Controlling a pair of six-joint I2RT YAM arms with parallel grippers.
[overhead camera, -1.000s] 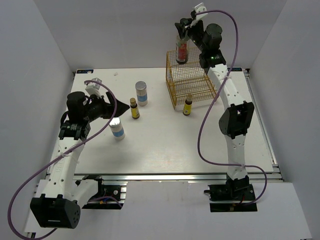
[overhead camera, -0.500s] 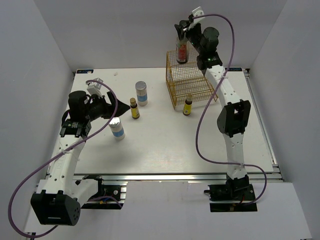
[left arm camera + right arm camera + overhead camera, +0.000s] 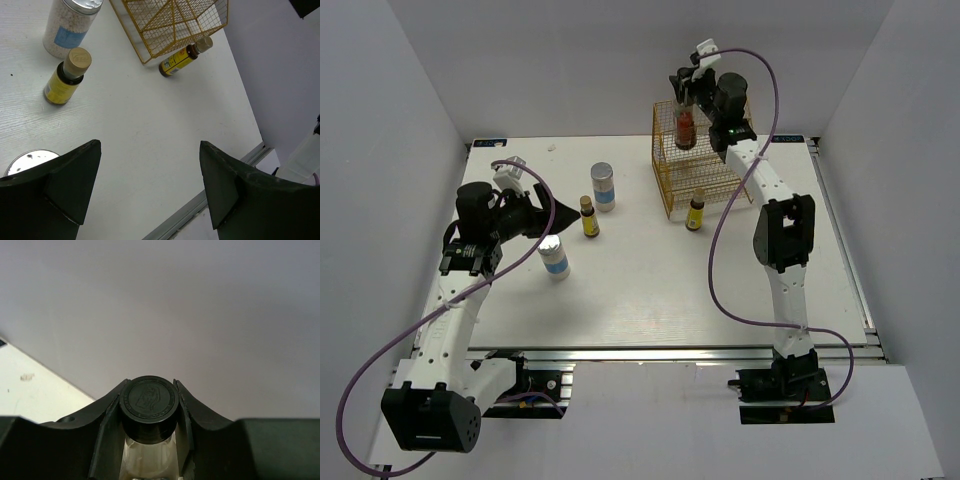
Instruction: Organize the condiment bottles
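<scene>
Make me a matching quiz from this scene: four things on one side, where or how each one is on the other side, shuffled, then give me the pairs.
1. tall dark bottle
2. left pincer
3. nearer white jar
4. gold wire rack

A. open, holding nothing
B. a small yellow bottle stands just in front of it
C. clamped in the right pincer
D. upright on the table, beside the left pincer

Pairs: 1-C, 2-A, 3-D, 4-B.

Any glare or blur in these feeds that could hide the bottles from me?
Top view: even light, but the near jar lid glares white. Left wrist view: nearest yellow bottle sharp, the fingers just dark shapes. Right wrist view: black-capped bottle sharp at the cap, its glass below washed out.
</scene>
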